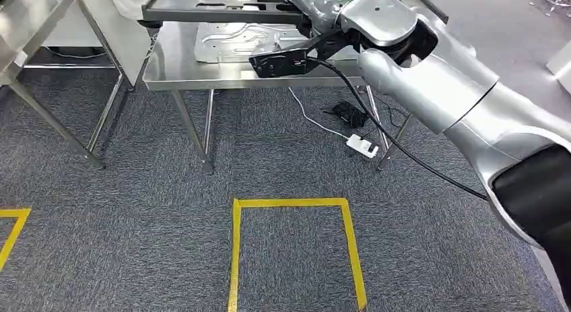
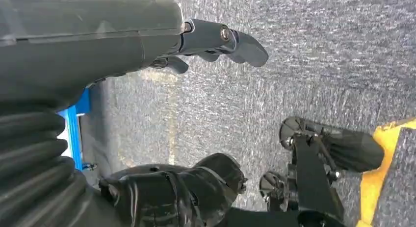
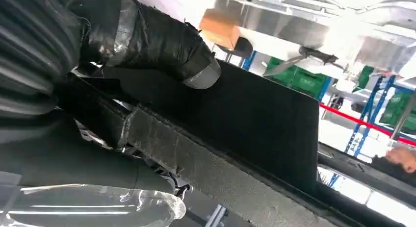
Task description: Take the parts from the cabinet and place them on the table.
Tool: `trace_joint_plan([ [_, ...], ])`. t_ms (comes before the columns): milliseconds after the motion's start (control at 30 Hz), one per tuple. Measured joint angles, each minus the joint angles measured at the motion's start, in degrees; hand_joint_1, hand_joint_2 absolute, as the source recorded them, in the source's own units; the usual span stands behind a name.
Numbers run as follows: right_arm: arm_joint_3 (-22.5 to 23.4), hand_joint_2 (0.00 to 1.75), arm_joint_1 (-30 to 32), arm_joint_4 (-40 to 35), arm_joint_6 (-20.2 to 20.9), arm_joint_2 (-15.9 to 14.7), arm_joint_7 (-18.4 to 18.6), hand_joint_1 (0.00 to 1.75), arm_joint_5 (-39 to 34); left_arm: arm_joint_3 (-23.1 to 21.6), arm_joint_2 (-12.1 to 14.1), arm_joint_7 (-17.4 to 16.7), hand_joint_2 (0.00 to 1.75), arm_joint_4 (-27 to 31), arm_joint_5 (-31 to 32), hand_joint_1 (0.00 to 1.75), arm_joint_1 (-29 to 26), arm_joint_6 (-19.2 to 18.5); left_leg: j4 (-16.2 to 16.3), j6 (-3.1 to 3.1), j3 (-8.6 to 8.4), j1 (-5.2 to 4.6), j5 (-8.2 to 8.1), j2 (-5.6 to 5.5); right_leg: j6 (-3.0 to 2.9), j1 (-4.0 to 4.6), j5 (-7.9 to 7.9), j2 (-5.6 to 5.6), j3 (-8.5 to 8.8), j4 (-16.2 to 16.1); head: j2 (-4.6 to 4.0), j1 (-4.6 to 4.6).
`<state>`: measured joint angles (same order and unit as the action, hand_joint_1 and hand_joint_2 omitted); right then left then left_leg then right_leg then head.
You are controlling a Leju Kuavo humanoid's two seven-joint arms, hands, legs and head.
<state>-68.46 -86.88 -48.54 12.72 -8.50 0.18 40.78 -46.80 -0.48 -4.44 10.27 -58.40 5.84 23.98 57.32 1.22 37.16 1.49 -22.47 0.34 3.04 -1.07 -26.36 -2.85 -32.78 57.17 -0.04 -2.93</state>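
1. Above the steel table (image 1: 202, 76), at the far side of the carpeted floor, a dark flat part (image 1: 222, 9) is held level, just over the tabletop.
2. On the table top, beneath that dark part, a pale pressed-metal part (image 1: 236, 41) is seen lying flat.
3. The right arm (image 1: 431, 76) is stretched from the near right toward the table, and a black cable (image 1: 397, 147) is seen hanging from its wrist.
4. In the right wrist view, the right hand (image 3: 147, 40) is clamped on the dark part (image 3: 255, 119): the taped thumb is pressed on its flat face while the edge is gripped from the other side.
5. In the left wrist view, the left hand (image 2: 216, 40) is hung over grey carpet (image 2: 319, 50), with nothing held and its fingers loosely apart.
6. On the floor nearer than the table, a rectangle of yellow tape (image 1: 236, 251) is marked; a white power strip (image 1: 362, 146) lies under the table's right end.
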Motion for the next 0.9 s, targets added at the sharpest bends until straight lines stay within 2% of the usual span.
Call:
trace_joint_plan([
  [33,0.0,1.75,-0.05,0.02,-0.09,0.0,0.02,1.75,0.02,0.0,0.0,0.0,1.75,0.0,-0.02,0.0,0.05,0.0,-0.41,0.13,-0.38,-0.16,0.07,0.02,-0.14,-0.06,-1.19,1.18,-0.51,1.6,0.0,0.22],
  [67,0.0,1.75,-0.08,0.07,-0.31,0.0,0.13,1.75,0.07,0.0,-0.02,0.0,1.75,0.0,-0.02,0.0,0.11,0.0,-0.45,0.34,-0.49,-0.15,0.13,0.06,-0.26,-0.02,-3.2,2.01,-2.2,5.19,0.0,0.37],
  [133,0.0,1.75,0.22,0.07,-0.44,0.0,0.04,1.75,0.07,0.0,0.0,0.0,1.75,0.0,-0.02,0.0,0.27,-0.02,-0.37,0.37,-0.54,-0.18,0.04,-0.01,-0.11,-0.1,-6.79,2.68,-6.94,14.47,0.0,0.44],
  [167,0.0,1.75,0.57,0.09,-0.44,-0.04,0.09,1.75,0.07,0.0,0.04,0.0,1.75,0.0,-0.02,0.0,0.41,-0.02,-0.29,0.35,-0.53,-0.17,-0.05,-0.22,0.0,-0.18,-7.29,2.69,-8.76,17.45,0.0,0.39],
  [200,0.0,1.75,0.85,0.17,-0.44,-0.09,0.09,1.75,0.07,0.0,0.09,0.0,1.75,0.0,-0.02,0.0,0.43,0.0,-0.18,0.21,-0.58,-0.07,-0.14,-0.58,0.08,-0.39,-6.31,2.69,-9.17,17.47,0.0,0.48],
  [233,0.0,1.75,0.97,0.24,-0.44,-0.09,0.09,1.75,0.07,0.0,0.09,0.0,1.75,0.0,-0.02,0.0,0.37,0.0,0.03,-0.02,-0.61,0.02,-0.29,-0.85,0.12,-0.62,-4.13,2.68,-8.23,14.72,0.0,0.46],
  [300,0.0,1.75,0.83,0.28,-0.42,-0.09,0.05,1.75,0.07,0.0,0.09,-0.02,1.75,0.0,-0.02,0.0,0.33,-0.07,0.81,-0.77,-0.59,0.38,-0.79,-1.35,0.23,-1.05,0.99,2.69,-3.96,5.14,0.0,0.48],
  [333,0.0,1.75,0.83,0.31,-0.37,-0.09,-0.07,1.75,0.07,0.0,0.09,-0.04,1.75,0.0,-0.04,0.0,0.24,-0.09,1.31,-1.35,-0.35,0.44,-1.16,-1.49,0.45,-1.19,0.89,3.04,-2.62,1.93,0.0,0.51],
  [367,0.0,1.75,0.74,0.28,-0.26,-0.02,-0.33,1.75,0.07,0.0,0.15,-0.09,1.75,0.0,-0.11,0.0,0.37,-0.09,1.95,-1.93,0.06,0.06,-1.33,-1.8,-0.08,-0.73,0.98,3.45,-2.48,1.86,0.0,0.55],
  [400,0.0,1.75,0.87,0.33,-0.13,-0.02,-0.55,1.75,0.02,0.0,0.15,-0.11,1.75,0.0,-0.22,0.0,0.32,-0.09,1.62,-2.28,0.13,0.12,-1.13,-1.85,-0.58,-0.67,0.95,3.26,-2.65,2.26,0.0,0.41],
  [433,0.0,1.75,1.02,0.35,-0.09,0.0,-0.57,1.75,0.02,0.0,0.15,-0.11,1.75,0.0,-0.22,0.0,0.3,-0.07,1.54,-2.46,0.05,0.24,-1.03,-1.91,-0.85,-0.45,0.98,3.26,-2.75,2.27,0.0,0.37],
  [467,0.0,1.75,1.07,0.37,-0.09,0.02,-0.68,1.75,0.02,0.0,0.13,-0.11,1.75,0.0,-0.22,0.0,0.19,-0.09,1.15,-2.94,-0.03,0.38,-0.79,-1.95,-1.42,-0.29,1.07,3.2,-2.85,2.29,0.0,0.46],
  [500,0.0,1.75,1.02,0.37,-0.15,0.2,-0.77,1.75,0.02,0.0,0.11,-0.11,1.75,0.0,-0.22,0.0,0.09,-0.11,1.36,-3.16,0.19,0.46,-1.23,-1.83,-1.96,-0.61,1.36,2.96,-2.73,1.99,0.0,0.39],
  [533,0.0,1.75,0.97,0.46,-0.17,0.22,-0.77,1.75,0.04,0.0,0.09,-0.09,1.75,0.0,-0.22,0.0,0.07,-0.11,2.69,-3.21,0.79,0.47,-2.25,-1.18,-2.36,-0.59,1.37,2.91,-2.66,1.92,0.0,0.37],
  [567,0.0,1.75,0.94,0.52,-0.2,0.22,-0.77,1.75,0.07,0.0,0.09,-0.07,1.75,0.0,-0.22,0.0,0.12,-0.13,5.67,-3.25,2.03,0.44,-4.05,-0.78,-2.79,-0.53,1.38,2.89,-2.67,1.92,0.0,0.22],
  [633,0.0,1.75,1.02,0.59,-0.24,0.33,-0.81,1.75,0.11,0.0,0.11,0.0,1.75,0.0,-0.26,0.0,0.19,-0.11,14.65,-3.29,6.14,0.3,-7.9,-0.72,-3.09,-0.25,1.29,2.9,-2.66,1.94,0.0,0.22],
  [667,-0.02,1.75,1.18,0.63,-0.24,0.42,-0.98,1.75,0.11,0.0,0.11,0.0,1.75,0.0,-0.39,0.0,0.19,-0.11,18.2,-3.25,7.94,0.19,-8.76,-0.72,-3.17,-0.02,1.24,2.93,-2.64,1.95,0.0,0.24],
  [700,-0.02,1.75,1.33,0.7,-0.22,0.44,-1.11,1.75,0.11,0.0,0.15,0.0,1.75,0.0,-0.39,0.0,0.16,-0.11,19.08,-3.13,8.53,0.13,-8.33,-0.72,-3.26,0.2,1.18,2.96,-2.56,1.96,0.0,0.22],
  [733,-0.02,1.75,1.41,0.74,-0.22,0.46,-1.27,1.75,0.15,0.0,0.18,0.0,1.75,0.0,-0.39,0.0,0.12,-0.13,17.07,-2.76,7.72,-0.02,-6.58,-0.72,-3.39,0.43,1.09,2.96,-2.4,1.97,0.0,0.24],
  [800,-0.02,1.75,1.28,0.81,-0.24,0.46,-1.38,1.75,0.22,0.0,0.2,0.0,1.75,0.0,-0.39,0.0,0.17,-0.17,7.84,-1.73,3.22,-0.54,-1.73,-0.69,-3.46,0.72,0.82,2.88,-1.94,1.97,0.0,0.26],
  [833,-0.02,1.75,1.18,0.85,-0.22,0.46,-1.4,1.75,0.24,0.0,0.26,0.0,1.75,0.0,-0.37,0.0,0.17,-0.17,3.08,-0.99,1.21,-0.97,-0.76,-0.42,-3.41,0.72,0.64,2.75,-1.78,1.94,0.0,0.29],
  [867,-0.02,1.75,0.96,0.87,-0.22,0.46,-1.4,1.75,0.26,0.0,0.35,0.02,1.75,0.0,-0.37,0.0,0.18,-0.17,2.47,-0.84,0.06,-1.27,-1.54,-0.3,-3.17,1.23,0.55,2.74,-2.03,2.0,0.0,0.31],
  [900,-0.02,1.75,0.93,0.92,-0.22,0.46,-1.4,1.75,0.35,0.0,0.33,0.22,1.75,0.0,-0.35,0.0,0.34,-0.2,2.09,-0.79,0.22,-1.39,-1.5,-0.5,-2.93,0.99,0.63,2.74,-2.15,1.95,0.0,0.29],
])
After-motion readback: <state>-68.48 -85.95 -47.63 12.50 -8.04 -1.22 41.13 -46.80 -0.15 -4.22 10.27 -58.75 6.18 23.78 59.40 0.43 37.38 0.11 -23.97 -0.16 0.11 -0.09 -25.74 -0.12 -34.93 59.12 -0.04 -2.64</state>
